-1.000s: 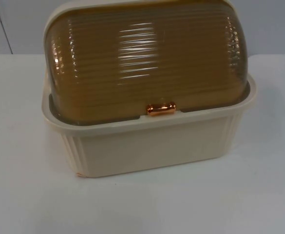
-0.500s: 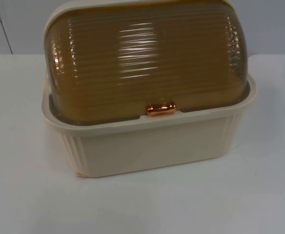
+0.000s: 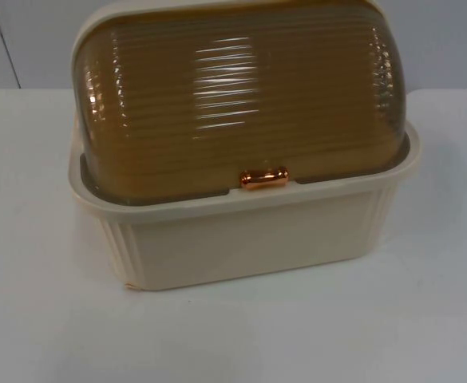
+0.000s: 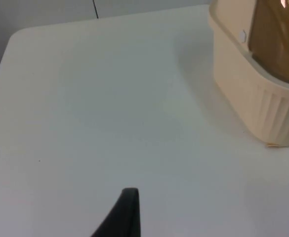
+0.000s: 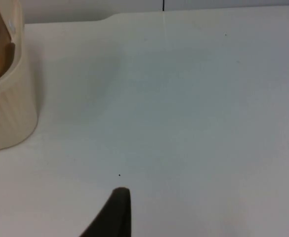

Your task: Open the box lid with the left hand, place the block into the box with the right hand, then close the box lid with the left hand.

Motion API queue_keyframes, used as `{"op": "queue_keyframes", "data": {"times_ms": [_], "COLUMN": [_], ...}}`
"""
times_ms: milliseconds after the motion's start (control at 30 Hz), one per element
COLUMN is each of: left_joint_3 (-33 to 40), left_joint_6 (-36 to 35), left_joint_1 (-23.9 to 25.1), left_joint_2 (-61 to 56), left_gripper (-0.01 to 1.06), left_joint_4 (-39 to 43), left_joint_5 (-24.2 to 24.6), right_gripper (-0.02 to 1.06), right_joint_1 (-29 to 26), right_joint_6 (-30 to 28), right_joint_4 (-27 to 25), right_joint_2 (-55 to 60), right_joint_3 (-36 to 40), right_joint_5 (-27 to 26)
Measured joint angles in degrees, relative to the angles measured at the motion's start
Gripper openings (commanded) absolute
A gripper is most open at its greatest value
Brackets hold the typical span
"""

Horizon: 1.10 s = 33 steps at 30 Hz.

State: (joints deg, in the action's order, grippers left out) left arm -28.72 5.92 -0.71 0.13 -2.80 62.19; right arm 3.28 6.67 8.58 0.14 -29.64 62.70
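Note:
A cream plastic box (image 3: pixel 249 239) with ribbed walls stands in the middle of the table. Its amber, ribbed roll-top lid (image 3: pixel 233 96) is down, and the copper handle (image 3: pixel 263 178) rests on the front rim. My left gripper (image 4: pixel 127 217) hangs over bare table off the box's left side, well apart from the box (image 4: pixel 255 98) and its lid (image 4: pixel 277 39). My right gripper (image 5: pixel 115 215) hangs over bare table off the right side, with the box's corner (image 5: pixel 8 113) at a distance. Both arms wait.
White table top (image 3: pixel 41 319) runs around the box, with free room in front and on both sides. The grey partition wall (image 3: pixel 441 40) stands behind. The table's rounded far corner (image 4: pixel 16 37) appears in the left wrist view.

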Motion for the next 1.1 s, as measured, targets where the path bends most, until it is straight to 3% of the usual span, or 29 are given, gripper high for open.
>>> {"op": "queue_keyframes", "data": {"times_ms": [733,1100], "left_joint_3": [0.0,0.0], "left_joint_6": [-2.3,0.7], "left_joint_1": [0.0,0.0], "left_joint_2": [0.0,0.0], "left_gripper": [1.04,1.04], "left_joint_4": [2.0,1.5], "left_joint_5": [0.0,0.0], "right_gripper": [1.0,1.0], "right_joint_1": [0.0,0.0], "right_joint_6": [0.0,0.1], "right_joint_4": [0.0,0.0], "right_joint_2": [0.0,0.0], "right_joint_3": [0.0,0.0], "right_joint_5": [0.0,0.0]}}
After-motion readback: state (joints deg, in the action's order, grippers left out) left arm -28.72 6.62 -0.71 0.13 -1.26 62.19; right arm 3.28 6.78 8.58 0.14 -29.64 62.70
